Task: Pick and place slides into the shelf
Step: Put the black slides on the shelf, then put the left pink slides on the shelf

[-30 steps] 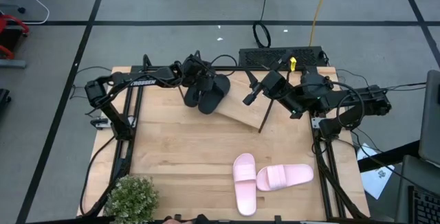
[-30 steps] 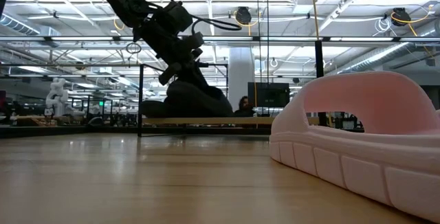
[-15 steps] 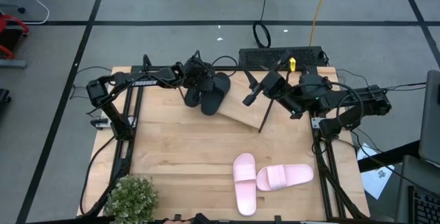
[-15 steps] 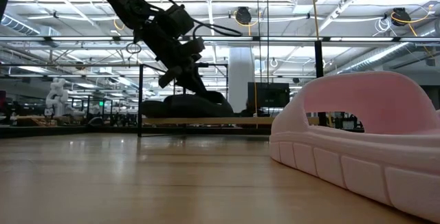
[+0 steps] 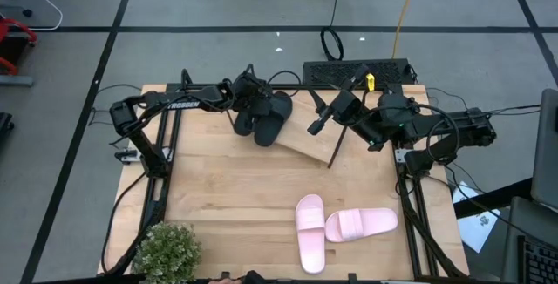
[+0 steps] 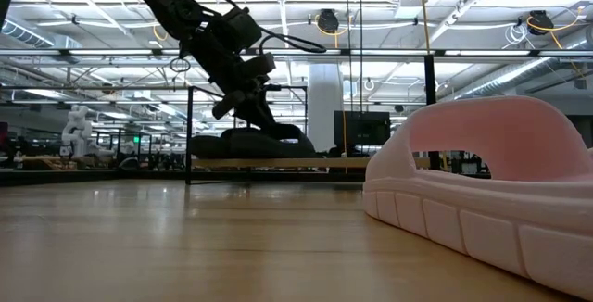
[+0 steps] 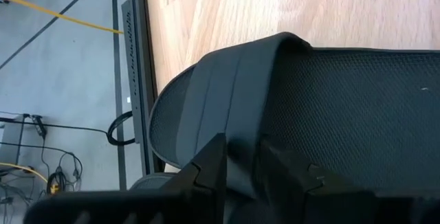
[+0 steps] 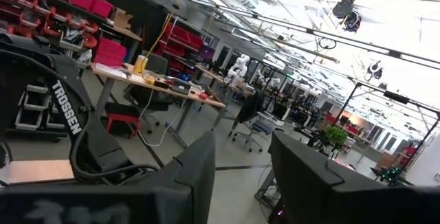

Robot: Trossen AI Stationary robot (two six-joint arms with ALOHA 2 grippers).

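Observation:
Two matte black slides (image 5: 261,117) lie side by side on the left end of the slanted wood shelf (image 5: 307,142), at the table's far side. My left gripper (image 5: 252,99) sits over them, part open around one slide's strap, and that slide (image 6: 255,142) lies flat on the shelf board (image 6: 278,163). Two pale pink slides (image 5: 309,232) (image 5: 362,224) rest sole-down on the table near its near edge; one fills the low view (image 6: 482,191). My right gripper (image 5: 318,120) hangs open over the shelf's right end, touching nothing. My left gripper (image 7: 240,172) has loosened, with the black slide's wide strap (image 7: 230,114) at its edge between the two fingers. It comes slanting down from the table's left side. The slide's mesh footbed (image 7: 357,114) runs away from the fingers, and its sole lies on the shelf board.
A potted plant (image 5: 167,247) stands at the near left corner. A black power strip (image 5: 357,71) and cables lie along the far edge. Black frame rails (image 5: 166,171) (image 5: 405,197) run down both sides. Bare wood lies between the shelf and the pink slides.
The black slide in my left gripper has tipped down from a steep, raised pose. It now lies flat on the shelf board. The gripper has stayed on the strap and has hardly shifted.

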